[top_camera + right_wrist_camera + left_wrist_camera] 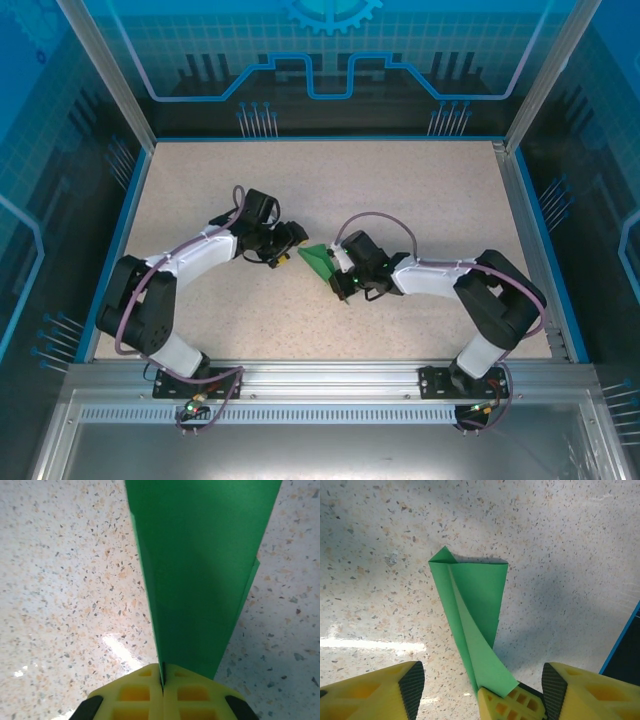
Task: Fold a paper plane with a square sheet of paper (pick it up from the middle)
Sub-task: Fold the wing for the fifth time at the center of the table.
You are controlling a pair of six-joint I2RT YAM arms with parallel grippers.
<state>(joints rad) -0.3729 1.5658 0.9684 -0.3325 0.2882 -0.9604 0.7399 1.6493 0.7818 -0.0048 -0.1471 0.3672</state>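
Nearest, on the side of the paper plane toward the arms' bases, the right arm reaches in from the right and the left arm from the left. Both are bent low over the speckled surface.

The right jaws are shut flat on the plane's narrow end. In the right wrist view the two yellow fingers meet with only green paper pinched in the seam. The plane runs straight away from them, widening as it goes.

The left jaws stand wide apart and hold nothing. Their yellow fingers sit one on each side of the plane's gripped end, clear of the paper. A right fingertip shows between them at the paper's tip.

Farther out in the left wrist view, the plane is a long taper with a raised flap along one side. It ends in a broad edge with a small folded corner at its left. It casts a shadow on the surface beside it, but I cannot tell whether that far edge touches down.

Beyond the plane the surface runs up to the blue rim at the back.
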